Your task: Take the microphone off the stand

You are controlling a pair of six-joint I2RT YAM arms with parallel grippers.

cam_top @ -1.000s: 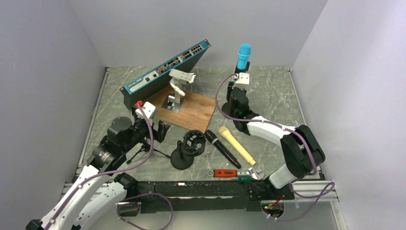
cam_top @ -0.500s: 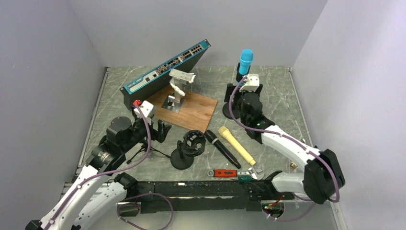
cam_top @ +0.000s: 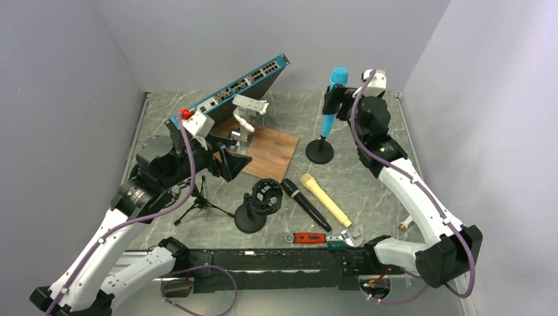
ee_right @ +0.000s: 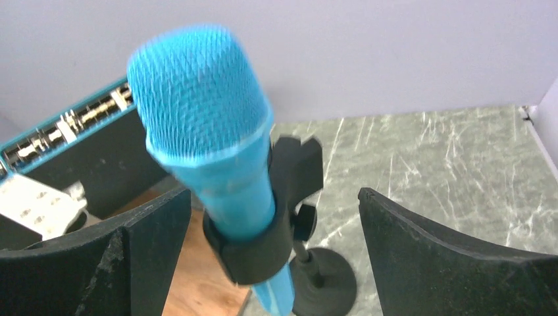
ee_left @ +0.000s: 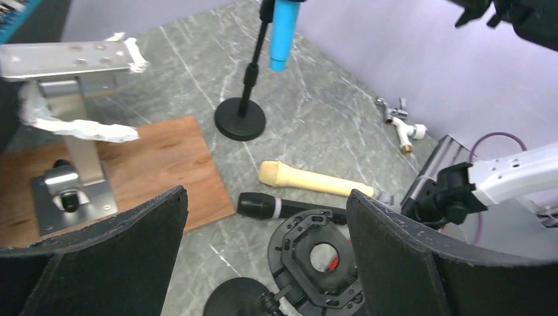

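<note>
The blue microphone [cam_top: 336, 78] was seen clipped in its stand [cam_top: 320, 151] at one o'clock on the tabletop [cam_top: 293, 115], the right claw [ee_right: 273, 210] spread wide and empty just beside it and judged best closed on the body above the clip [ee_right: 260, 247], then drawn out along the handle's axis, the left claw [ee_left: 263, 217] hanging wide and empty at nine o'clock.

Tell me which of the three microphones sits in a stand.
The blue mesh-headed microphone, clipped in; the black microphone and the cream microphone lie flat.

three microphones: blue [cam_top: 337, 76], black [cam_top: 306, 205], cream [cam_top: 326, 201]; three stands: round-base [cam_top: 320, 152], shock-mount [cam_top: 251, 220], tripod [cam_top: 200, 201]; one network switch [cam_top: 230, 92], one wooden board [cam_top: 271, 153], one wrench [cam_top: 308, 237].
</note>
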